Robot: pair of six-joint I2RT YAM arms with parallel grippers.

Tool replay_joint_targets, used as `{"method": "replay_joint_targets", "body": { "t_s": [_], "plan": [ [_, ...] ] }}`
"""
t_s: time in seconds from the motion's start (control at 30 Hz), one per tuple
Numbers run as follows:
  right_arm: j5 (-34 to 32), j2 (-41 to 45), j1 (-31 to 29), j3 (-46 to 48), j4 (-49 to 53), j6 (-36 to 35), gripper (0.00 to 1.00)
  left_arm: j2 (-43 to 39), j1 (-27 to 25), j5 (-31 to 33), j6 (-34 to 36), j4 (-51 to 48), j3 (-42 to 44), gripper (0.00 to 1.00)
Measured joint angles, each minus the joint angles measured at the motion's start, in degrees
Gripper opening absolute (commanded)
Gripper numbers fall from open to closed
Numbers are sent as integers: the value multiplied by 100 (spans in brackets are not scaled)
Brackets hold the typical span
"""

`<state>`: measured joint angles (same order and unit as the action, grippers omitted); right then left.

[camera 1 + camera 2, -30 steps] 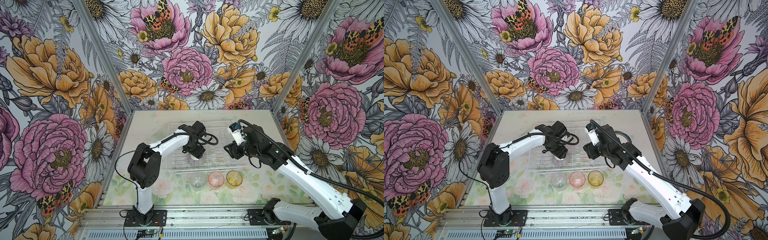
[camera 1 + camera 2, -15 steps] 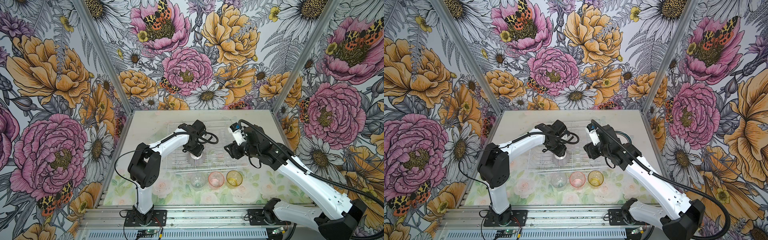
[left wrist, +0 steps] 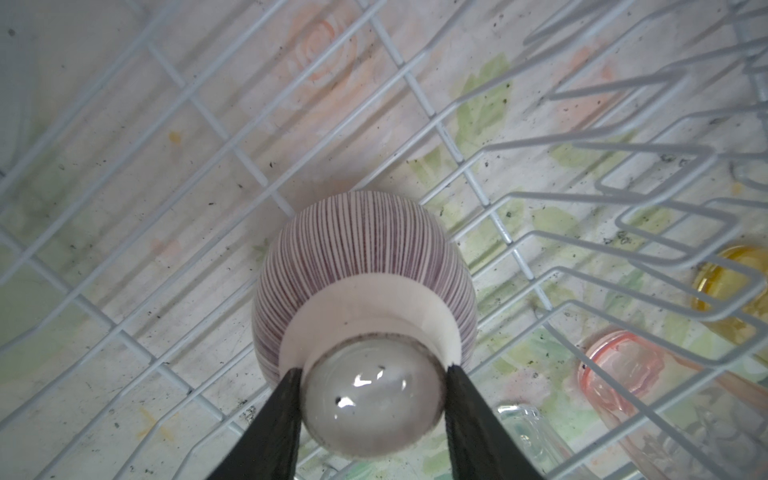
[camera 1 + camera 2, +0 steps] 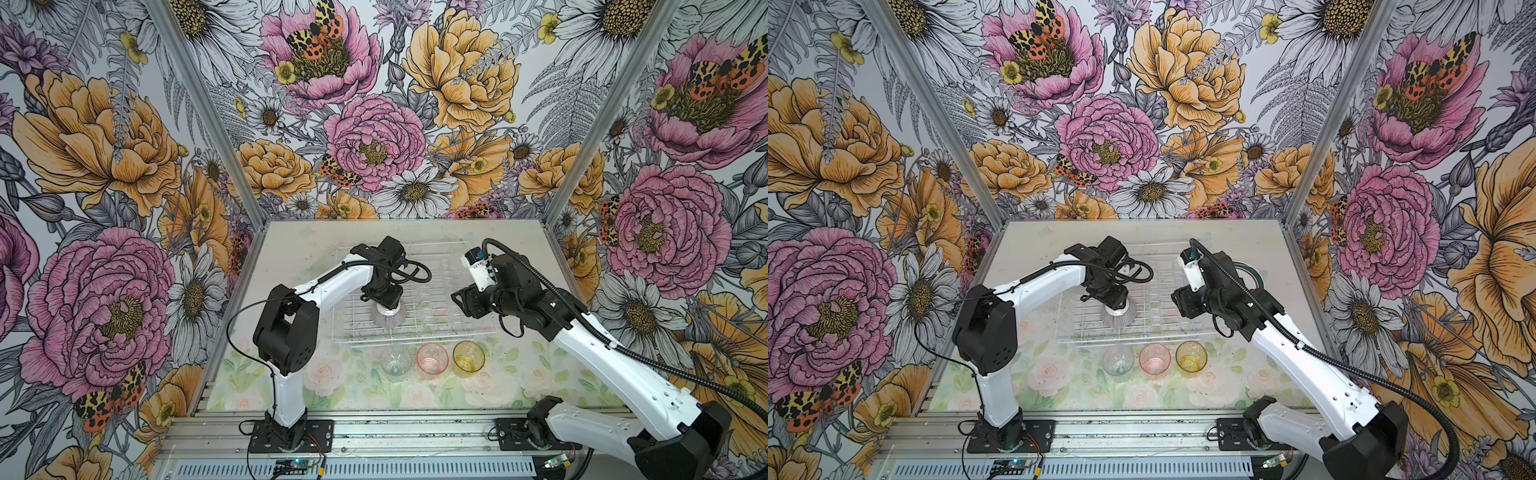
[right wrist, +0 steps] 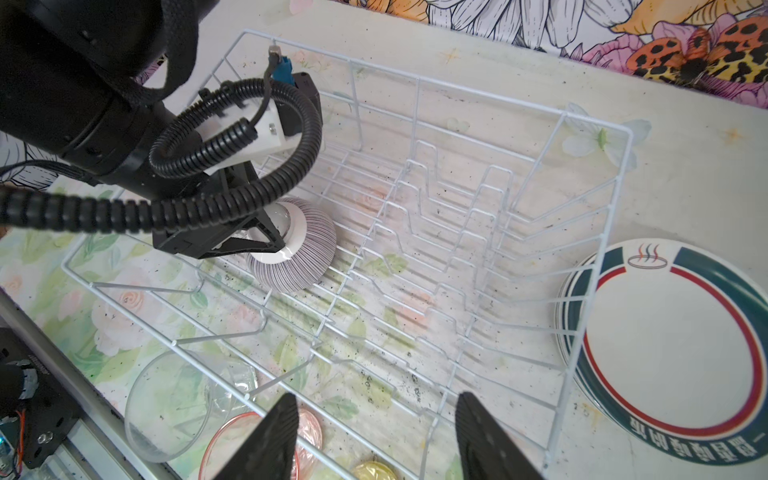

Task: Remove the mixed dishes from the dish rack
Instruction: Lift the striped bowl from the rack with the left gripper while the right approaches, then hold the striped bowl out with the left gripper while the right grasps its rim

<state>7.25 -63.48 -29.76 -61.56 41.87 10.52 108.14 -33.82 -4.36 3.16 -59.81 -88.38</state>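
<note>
Straight down, left fingers [image 3: 272, 428] astride the inverted bowl [image 3: 365, 257].

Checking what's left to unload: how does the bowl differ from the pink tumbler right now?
The bowl is upside down inside the rack; the pink tumbler stands upright outside it. The left gripper grips the bowl's foot; the tumbler is untouched. Bowl opaque, striped; tumbler see-through.

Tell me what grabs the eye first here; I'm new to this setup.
The loud floral walls, then the upside-down ribbed bowl in the white dish rack, its foot pinched by the fingers of the left gripper. Clear, pink and amber tumblers line the table in front; plates sit stacked beside it.
</note>
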Motion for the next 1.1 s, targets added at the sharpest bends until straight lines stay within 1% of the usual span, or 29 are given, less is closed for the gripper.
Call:
{"method": "replay_joint_targets", "body": {
  "t_s": [0.23, 0.53, 0.77, 0.87, 1.1],
  "plan": [
    [793, -61, 179, 208, -348, 212, 62, -59, 173, -149, 0, 4, 70, 43],
    [1843, -675, 249, 468, -973, 557, 62, -446, 306, -535, 2, 17, 131, 42],
    [2485, -1143, 302, 612, -1478, 861, 61, -540, 452, -793, 4, 149, 221, 42],
    [2756, -1257, 302, 671, -1709, 968, 56, -595, 516, -907, 4, 212, 289, 42],
    [3248, -1447, 315, 841, -2192, 1211, 55, -857, 662, -1257, 2, 391, 455, 42]
  ]
}}
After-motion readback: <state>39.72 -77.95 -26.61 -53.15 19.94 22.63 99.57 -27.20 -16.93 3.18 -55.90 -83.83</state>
